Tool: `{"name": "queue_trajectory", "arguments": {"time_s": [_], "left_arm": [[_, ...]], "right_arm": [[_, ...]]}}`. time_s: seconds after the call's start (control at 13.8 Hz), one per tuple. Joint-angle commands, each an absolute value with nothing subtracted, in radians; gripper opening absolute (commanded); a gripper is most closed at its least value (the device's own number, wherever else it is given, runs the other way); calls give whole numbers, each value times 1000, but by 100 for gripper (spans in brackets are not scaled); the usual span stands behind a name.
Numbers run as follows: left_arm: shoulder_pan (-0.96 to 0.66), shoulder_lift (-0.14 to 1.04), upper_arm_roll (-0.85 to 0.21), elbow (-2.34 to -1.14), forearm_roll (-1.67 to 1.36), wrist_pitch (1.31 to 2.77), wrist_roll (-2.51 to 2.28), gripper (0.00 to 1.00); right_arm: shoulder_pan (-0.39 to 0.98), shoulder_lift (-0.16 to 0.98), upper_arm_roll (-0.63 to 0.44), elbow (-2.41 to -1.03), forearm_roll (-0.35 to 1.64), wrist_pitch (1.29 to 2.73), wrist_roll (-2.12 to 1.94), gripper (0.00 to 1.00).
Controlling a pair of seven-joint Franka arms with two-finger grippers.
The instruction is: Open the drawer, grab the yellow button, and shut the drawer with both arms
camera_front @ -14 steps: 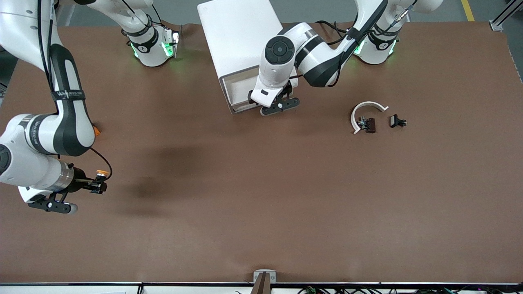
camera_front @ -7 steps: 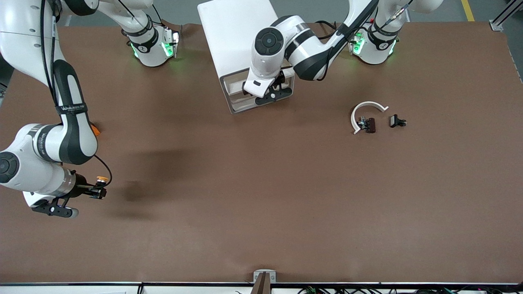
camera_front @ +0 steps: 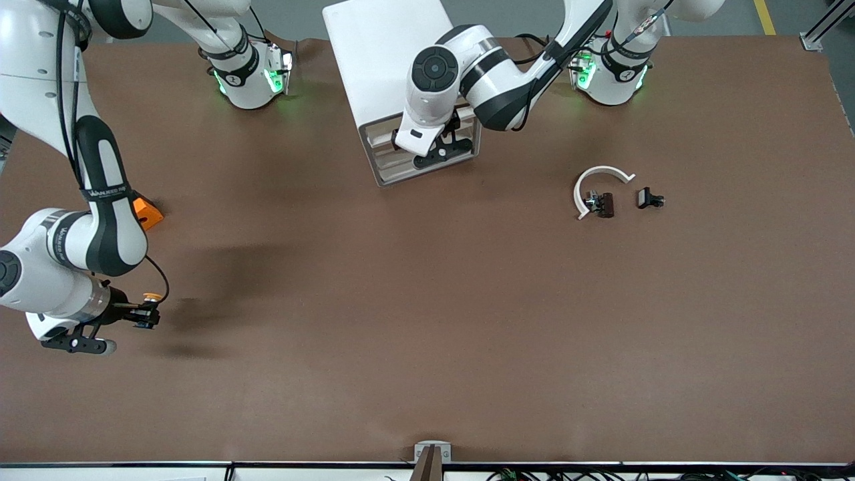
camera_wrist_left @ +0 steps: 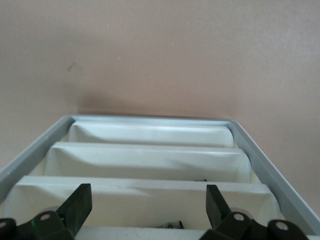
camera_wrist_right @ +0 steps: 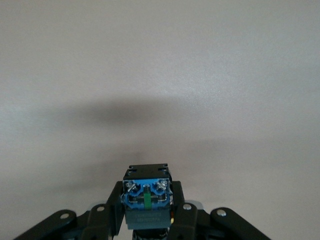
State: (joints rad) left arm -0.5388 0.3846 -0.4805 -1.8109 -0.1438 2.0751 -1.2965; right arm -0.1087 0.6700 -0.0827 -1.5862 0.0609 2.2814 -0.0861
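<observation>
The button (camera_front: 152,296) is held between the closed fingers of the right gripper (camera_front: 148,317), over bare table (camera_front: 427,334) toward the right arm's end; in the right wrist view the button (camera_wrist_right: 146,197) is seen from its blue-grey base, clamped on both sides by the black fingers (camera_wrist_right: 107,215), with only plain table surface and a soft shadow past it; its orange-yellow cap is visible in the front view.

The white cabinet (camera_front: 387,60) is placed between the two arm bases, its drawer fronts facing the front camera; the left gripper (camera_front: 437,151) is positioned at those fronts, its fingers spread wide and grasping nothing; in the left wrist view the two black fingertips (camera_wrist_left: 80,205) are seen well apart in front of a cream drawer (camera_wrist_left: 145,200), with two further drawer fronts stepped past it inside the grey frame; whether that drawer is fully pushed in cannot be told, and contact between fingers and drawer front cannot be confirmed.

An orange block (camera_front: 145,210) is noted on the table beside the right arm's forearm, partly hidden by it; a white curved band (camera_front: 596,183) with a small black clip (camera_front: 603,204) at its end lies toward the left arm's end of the table, and a second black clip (camera_front: 648,198) rests just beside them.
</observation>
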Motion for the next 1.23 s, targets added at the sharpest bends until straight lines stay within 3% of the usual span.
{"name": "queue_trajectory", "arguments": {"time_s": [0.0,0.79,1.16], "left_arm": [[-546,391,-494,-1807,-210,2074,-1319,100],[-526,403,-486,-1786,-264,2074,-1304,100],[-430,402,-483,-1735,-134,2074,-1286,100]], "right_arm": [[-129,689,-61,-1582,119,2295,-152,0],[-112,756,-61,-1575,126,2396,-149,0],[-121,787,-61,-1574,126,2442,-146,0]]}}
